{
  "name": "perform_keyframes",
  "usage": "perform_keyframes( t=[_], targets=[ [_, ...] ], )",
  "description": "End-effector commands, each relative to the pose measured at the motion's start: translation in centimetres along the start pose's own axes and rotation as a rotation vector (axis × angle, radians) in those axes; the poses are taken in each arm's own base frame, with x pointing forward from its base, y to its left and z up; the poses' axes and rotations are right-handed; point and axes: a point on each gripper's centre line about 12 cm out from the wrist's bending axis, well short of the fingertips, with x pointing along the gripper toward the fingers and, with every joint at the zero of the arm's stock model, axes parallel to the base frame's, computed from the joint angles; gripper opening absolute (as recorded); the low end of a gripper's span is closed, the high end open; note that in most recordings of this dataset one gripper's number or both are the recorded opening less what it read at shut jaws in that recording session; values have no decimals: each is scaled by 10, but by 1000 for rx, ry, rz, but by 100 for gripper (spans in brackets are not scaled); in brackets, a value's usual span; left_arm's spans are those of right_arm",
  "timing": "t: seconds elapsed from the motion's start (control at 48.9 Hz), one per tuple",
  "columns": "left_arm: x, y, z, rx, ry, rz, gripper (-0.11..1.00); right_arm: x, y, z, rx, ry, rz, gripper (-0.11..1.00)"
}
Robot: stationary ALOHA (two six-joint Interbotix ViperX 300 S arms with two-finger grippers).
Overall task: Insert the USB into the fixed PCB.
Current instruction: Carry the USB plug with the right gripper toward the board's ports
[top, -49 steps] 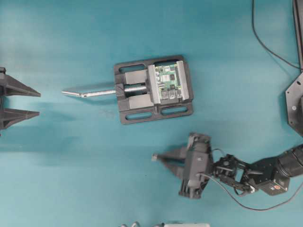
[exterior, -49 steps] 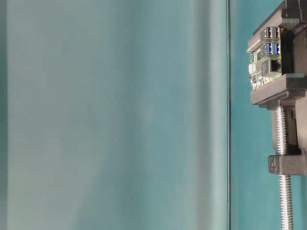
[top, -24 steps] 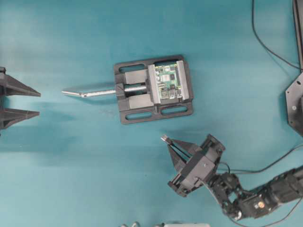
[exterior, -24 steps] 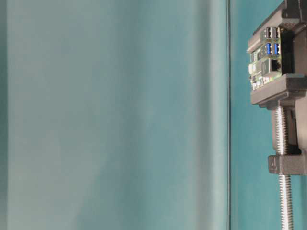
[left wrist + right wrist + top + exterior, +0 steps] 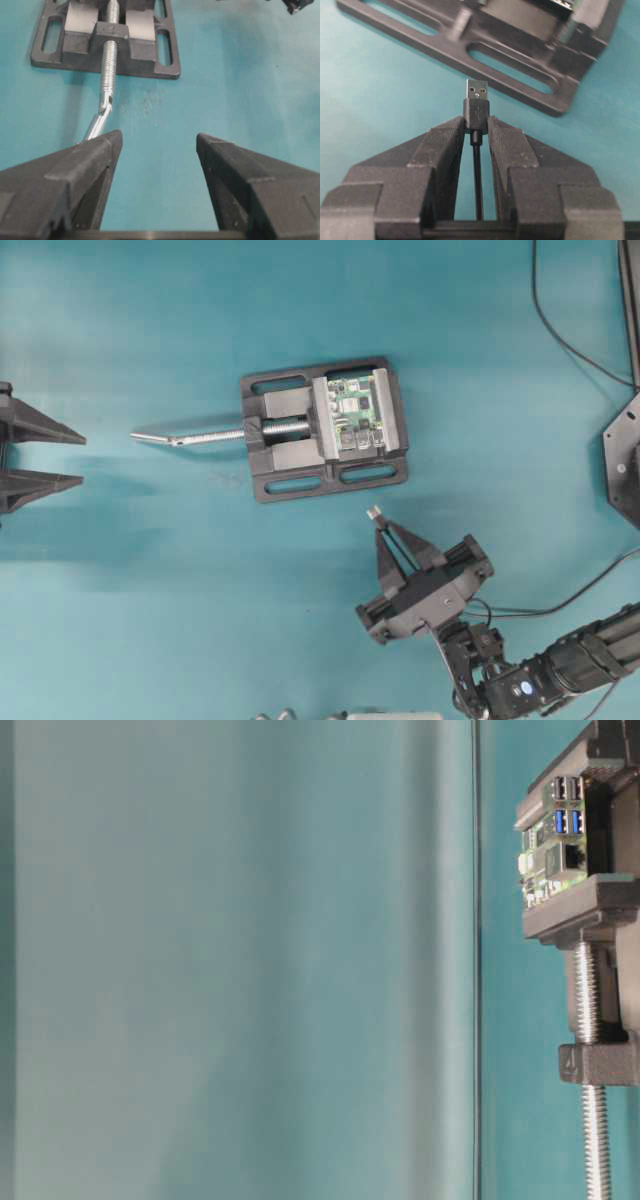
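The fixed PCB [image 5: 358, 411] is a green board clamped between grey jaws at the right end of the black vise; it also shows in the table-level view [image 5: 553, 845]. My right gripper [image 5: 380, 524] is shut on the USB [image 5: 477, 103], a dark plug with a silver tip that sticks out past the fingertips. Its thin cable runs back between the fingers. The plug's tip [image 5: 373, 512] sits just below the vise's front edge and points toward it. My left gripper [image 5: 80, 460] is open and empty at the far left; in the left wrist view [image 5: 159, 144] only table shows between its fingers.
The black vise base [image 5: 300, 483] has a silver screw rod [image 5: 190, 437] sticking out to the left, also in the left wrist view [image 5: 107, 80]. A thin black cable [image 5: 570, 340] runs along the top right. A black arm base [image 5: 625, 455] sits at the right edge.
My right gripper has swung from pointing left to pointing up at the vise, and moved up and to the right with the USB in it. The left gripper has not moved.
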Motion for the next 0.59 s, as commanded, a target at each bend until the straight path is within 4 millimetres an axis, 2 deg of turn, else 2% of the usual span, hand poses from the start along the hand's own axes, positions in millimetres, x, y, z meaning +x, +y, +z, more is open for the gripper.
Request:
perform_keyframes(
  t=[0.0, 0.246, 0.573],
  targets=[
    [1, -1, 6, -12, -15, -4, 78, -3, -1, 7, 35, -10, -38, 20],
    [1, -1, 6, -12, -13, -4, 78, -3, -3, 6, 128, -92, -124, 20],
    [1, -1, 6, -10, -15, -4, 78, -5, 8, 3, 191, -124, -152, 20]
  ],
)
